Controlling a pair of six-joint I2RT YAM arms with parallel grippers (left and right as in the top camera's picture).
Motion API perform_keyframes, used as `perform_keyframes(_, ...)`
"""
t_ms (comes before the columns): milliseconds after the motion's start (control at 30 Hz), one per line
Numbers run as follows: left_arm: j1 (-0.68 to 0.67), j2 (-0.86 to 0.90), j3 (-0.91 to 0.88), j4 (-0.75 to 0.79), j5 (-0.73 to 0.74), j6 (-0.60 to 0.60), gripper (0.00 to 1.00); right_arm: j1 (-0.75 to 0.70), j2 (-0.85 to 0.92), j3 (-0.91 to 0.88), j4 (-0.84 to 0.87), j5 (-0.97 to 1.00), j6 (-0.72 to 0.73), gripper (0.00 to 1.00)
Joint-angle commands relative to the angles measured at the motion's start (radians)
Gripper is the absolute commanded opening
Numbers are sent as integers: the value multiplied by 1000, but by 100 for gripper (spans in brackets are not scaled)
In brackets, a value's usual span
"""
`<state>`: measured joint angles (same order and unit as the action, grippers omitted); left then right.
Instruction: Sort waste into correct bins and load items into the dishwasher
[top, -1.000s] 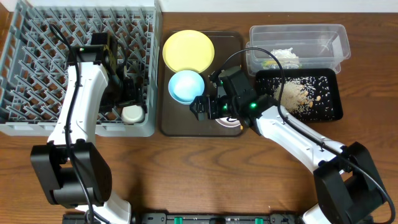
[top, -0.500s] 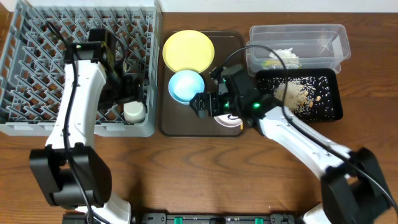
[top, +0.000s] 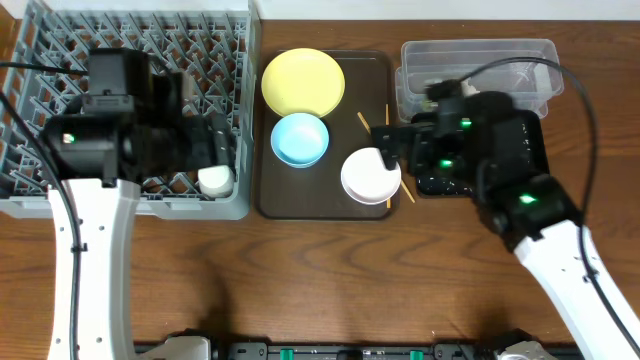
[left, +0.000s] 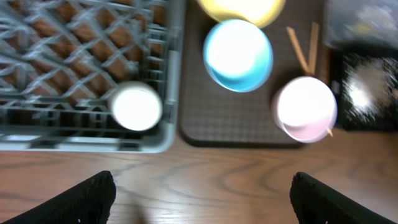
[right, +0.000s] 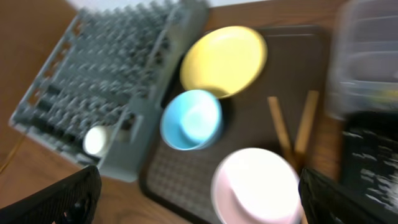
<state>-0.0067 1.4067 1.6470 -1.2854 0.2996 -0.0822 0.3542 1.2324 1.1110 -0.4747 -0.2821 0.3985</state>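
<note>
Left gripper (left: 200, 190) hangs above white cup (left: 135, 107)

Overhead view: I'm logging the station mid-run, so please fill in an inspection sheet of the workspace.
Surface: wooden table, brown serving tray on it.
Job's things: white cup in the dish rack; yellow plate, blue bowl, white bowl, chopsticks on the serving tray; grains in the black tray; clear tub beside it, contents unclear.
Clutter: nothing seen.
Grippers: left gripper and right gripper open, empty.
Cables: black cable arcs over the right side; another over the dish rack.
Surroundings: nothing seen.
</note>
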Motion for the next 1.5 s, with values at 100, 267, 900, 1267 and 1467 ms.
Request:
perform_keyframes(100,-133,32,-25,13,53,-8,91,-67,-42,7,-82,13,-45,99)
perform_keyframes(267,-224,100,-40,40,52,-69,90,-67,-41,6,-129,18,-91,99)
perform_keyframes(900,-357,417,-40,278,52,-280,77,-68,-41,6,-193,182,-63,99)
perform_keyframes(1267,-436,563,-40,322,51,-291,71,-68,-37,6,-202,181,-63,99)
perform_keyframes(1467,-434,641,-40,342,52,-298,70,-68,-29,6,-216,181,-63,99)
